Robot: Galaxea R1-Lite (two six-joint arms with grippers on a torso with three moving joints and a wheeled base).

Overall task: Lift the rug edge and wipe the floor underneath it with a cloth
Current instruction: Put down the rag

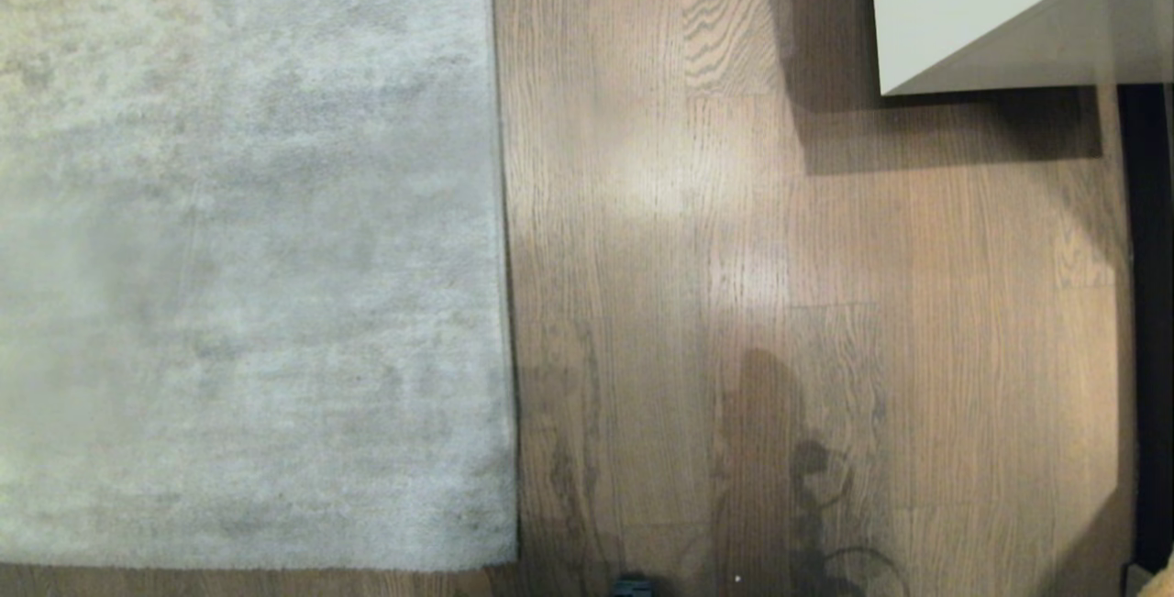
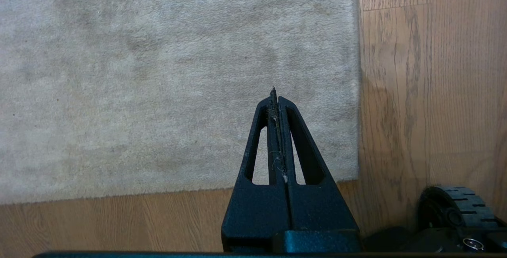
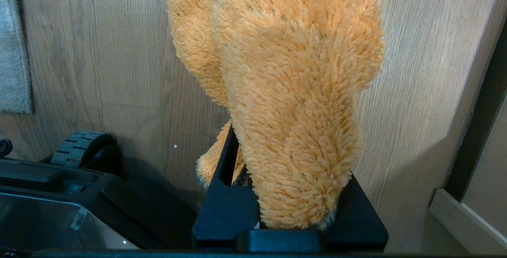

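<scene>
Holding at the start, by the look of it: nothing lifted, nothing wiped yet.

Left claw (image 2: 276,96) is closed tight, empty bar some lint stuck between the pads. It hangs above the pale grey-beige short-pile rug (image 2: 158,71), near its corner; the straight rug edge (image 2: 359,91) runs just to one side of the tips, lying flat on the brown wood-grain plank floor (image 2: 427,91). No fold, no backing showing.

Right claw (image 3: 277,194) is clamped on the fluffy mustard-tan cloth (image 3: 293,91), which bulges out past the fingers and hides the tips. It hangs over bare floor (image 3: 99,52), well apart from the rug strip visible at the far side of that view.

From the head view neither arm shows; rug edge (image 1: 503,212) is straight and undisturbed, and a white cabinet corner (image 1: 991,1) sits well off to the far right.

Left to do, as I judge it: left claw opens, gets under and lifts the edge; right claw brings the cloth across and wipes underneath.
</scene>
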